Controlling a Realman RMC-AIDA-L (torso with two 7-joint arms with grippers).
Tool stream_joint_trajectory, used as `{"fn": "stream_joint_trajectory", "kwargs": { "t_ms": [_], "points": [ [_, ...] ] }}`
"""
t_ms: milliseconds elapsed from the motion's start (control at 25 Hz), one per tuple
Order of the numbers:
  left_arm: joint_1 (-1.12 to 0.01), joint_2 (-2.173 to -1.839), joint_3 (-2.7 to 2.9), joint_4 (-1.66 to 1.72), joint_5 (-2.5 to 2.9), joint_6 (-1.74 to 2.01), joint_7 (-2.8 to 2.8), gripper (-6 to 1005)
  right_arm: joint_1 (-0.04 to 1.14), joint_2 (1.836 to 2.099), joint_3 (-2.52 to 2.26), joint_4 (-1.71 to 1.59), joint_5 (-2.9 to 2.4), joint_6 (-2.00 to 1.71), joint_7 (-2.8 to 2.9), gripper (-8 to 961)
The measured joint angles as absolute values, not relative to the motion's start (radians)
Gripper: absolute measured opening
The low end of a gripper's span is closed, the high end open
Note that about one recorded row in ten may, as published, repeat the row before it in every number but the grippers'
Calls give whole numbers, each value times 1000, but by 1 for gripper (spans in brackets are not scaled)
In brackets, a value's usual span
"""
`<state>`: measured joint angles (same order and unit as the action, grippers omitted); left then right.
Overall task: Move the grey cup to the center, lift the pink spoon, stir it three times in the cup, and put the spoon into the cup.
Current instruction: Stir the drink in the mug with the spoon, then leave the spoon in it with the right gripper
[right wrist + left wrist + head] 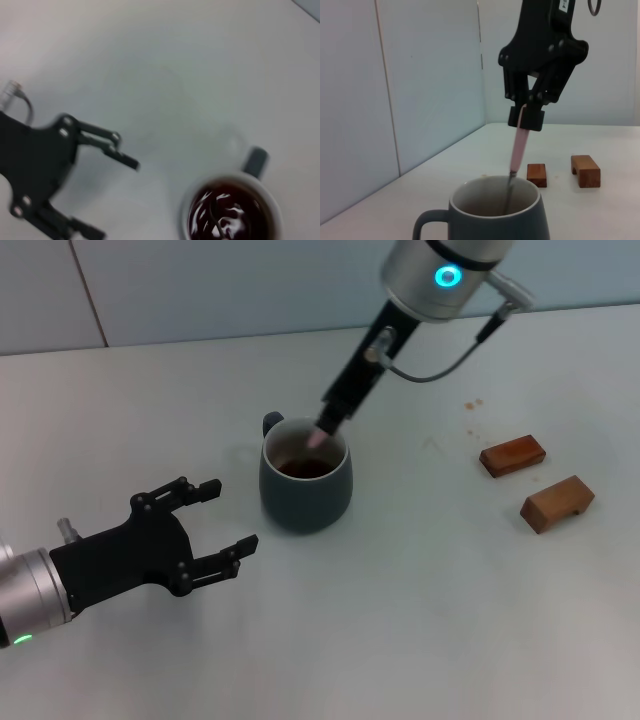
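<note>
The grey cup (306, 485) stands in the middle of the table, with dark brown liquid inside and its handle turned to the far left. My right gripper (331, 422) hangs above its rim, shut on the pink spoon (320, 437), which stands upright with its metal bowl down in the liquid. The left wrist view shows the right gripper (526, 116) clamped on the spoon's pink handle (519, 148) above the cup (495, 220). My left gripper (230, 520) is open and empty, just left of the cup. The right wrist view shows the cup (231, 212) and the left gripper (107, 187).
Two brown wooden blocks (512, 455) (557, 503) lie on the table to the right of the cup. They also show in the left wrist view (537, 175) (585, 170). A pale wall runs along the table's far edge.
</note>
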<state>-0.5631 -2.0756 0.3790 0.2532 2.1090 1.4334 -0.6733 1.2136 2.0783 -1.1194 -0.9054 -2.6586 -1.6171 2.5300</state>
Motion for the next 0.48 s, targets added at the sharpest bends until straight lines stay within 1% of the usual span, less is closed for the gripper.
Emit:
{"fn": "stream_joint_trajectory", "kwargs": {
  "t_ms": [120, 280, 480],
  "points": [
    [-563, -2075, 379, 251, 2108, 1433, -673, 807, 1222, 2076, -1120, -887, -2644, -1573, 2526, 214],
    [-563, -2075, 379, 251, 2106, 1433, -673, 807, 1219, 2065, -1114, -885, -2693, -1542, 2531, 219],
    [-566, -2075, 379, 253, 2104, 1433, -672, 807, 1209, 2065, -1115, -907, -2723, -1602, 2541, 224]
  ]
}}
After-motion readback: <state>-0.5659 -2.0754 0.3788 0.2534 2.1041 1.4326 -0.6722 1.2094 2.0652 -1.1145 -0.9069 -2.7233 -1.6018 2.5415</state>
